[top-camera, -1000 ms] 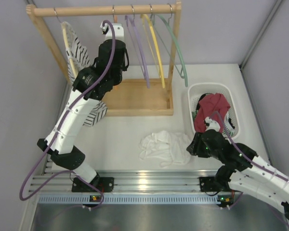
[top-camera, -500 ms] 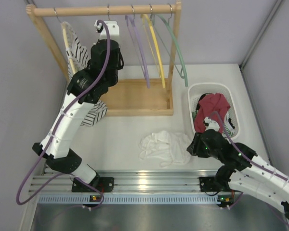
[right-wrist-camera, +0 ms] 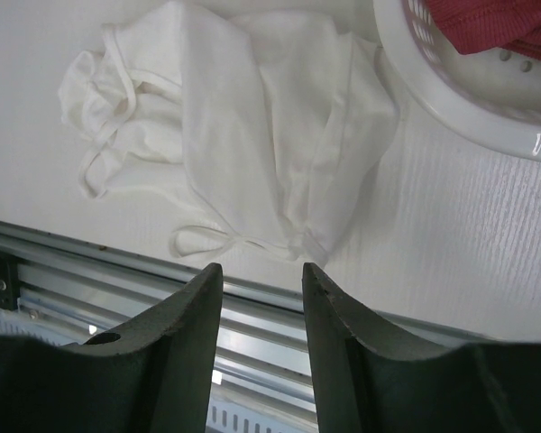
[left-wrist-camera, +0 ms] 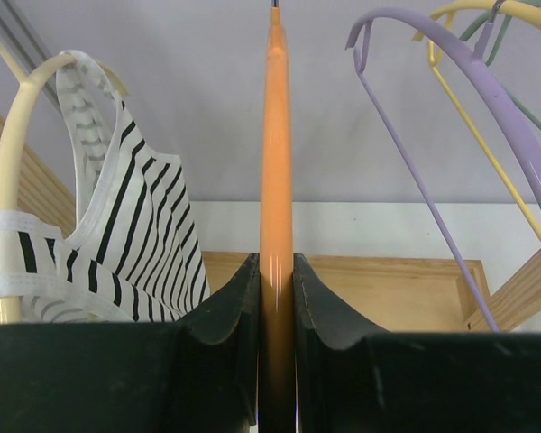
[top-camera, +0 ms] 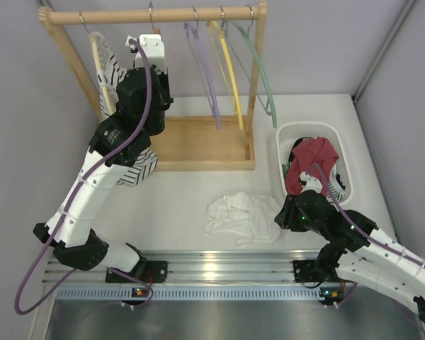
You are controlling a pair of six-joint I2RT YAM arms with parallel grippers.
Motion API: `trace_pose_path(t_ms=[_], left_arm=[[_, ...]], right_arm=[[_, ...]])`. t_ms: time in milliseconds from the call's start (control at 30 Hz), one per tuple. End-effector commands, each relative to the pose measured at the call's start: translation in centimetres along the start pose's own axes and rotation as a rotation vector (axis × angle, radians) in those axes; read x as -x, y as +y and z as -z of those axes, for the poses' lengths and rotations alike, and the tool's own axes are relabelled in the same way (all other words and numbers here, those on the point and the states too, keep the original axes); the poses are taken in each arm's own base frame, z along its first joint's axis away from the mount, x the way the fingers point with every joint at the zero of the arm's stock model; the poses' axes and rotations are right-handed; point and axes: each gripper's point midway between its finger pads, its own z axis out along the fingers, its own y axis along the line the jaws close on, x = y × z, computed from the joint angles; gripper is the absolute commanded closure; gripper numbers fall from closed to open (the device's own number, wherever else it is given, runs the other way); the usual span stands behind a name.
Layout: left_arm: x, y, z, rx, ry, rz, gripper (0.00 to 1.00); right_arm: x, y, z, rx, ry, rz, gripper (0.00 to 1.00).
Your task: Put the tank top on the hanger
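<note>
The orange hanger [left-wrist-camera: 276, 162] hangs by its wire hook from the wooden rail, seen edge-on in the left wrist view. My left gripper [left-wrist-camera: 276, 262] is shut on its orange bar, up at the rack [top-camera: 149, 49]; in the top view the gripper hides most of the hanger. The white tank top [top-camera: 242, 216] lies crumpled on the table between the arms. In the right wrist view it [right-wrist-camera: 252, 153] lies just ahead of my right gripper [right-wrist-camera: 261, 271], which is open and empty, low at the top's right edge [top-camera: 287, 212].
The wooden rack [top-camera: 198, 13] also holds a black-and-white striped top [top-camera: 113, 71] on a cream hanger, plus purple [top-camera: 205, 71], yellow [top-camera: 230, 78] and green [top-camera: 258, 71] hangers. A white basket [top-camera: 340, 142] with a dark red garment [top-camera: 315, 156] stands at right. A metal rail [top-camera: 212, 265] runs along the near edge.
My left gripper has moved left along the rack rail with the orange hanger in it, toward the striped top. The right arm and the tank top have not moved.
</note>
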Motion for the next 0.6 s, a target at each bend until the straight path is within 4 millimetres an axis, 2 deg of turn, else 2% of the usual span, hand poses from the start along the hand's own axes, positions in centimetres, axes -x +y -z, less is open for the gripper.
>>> trace_pose_path(t_ms=[0, 200, 567], left_arm=[[4.0, 1.2, 1.1, 0.0, -0.145, 0.094, 1.0], [4.2, 1.4, 1.5, -0.016, -0.179, 0.11, 1.0], [3.2, 0.8, 2.3, -0.08, -0.163, 0.11, 1.0]], right_arm=[[0.5, 0.8, -0.2, 0.032, -0.026, 0.018, 0.59], [0.5, 0.7, -0.2, 0.032, -0.03, 0.017, 0.59], [0.3, 0.7, -0.6, 0.038, -0.029, 0.018, 0.59]])
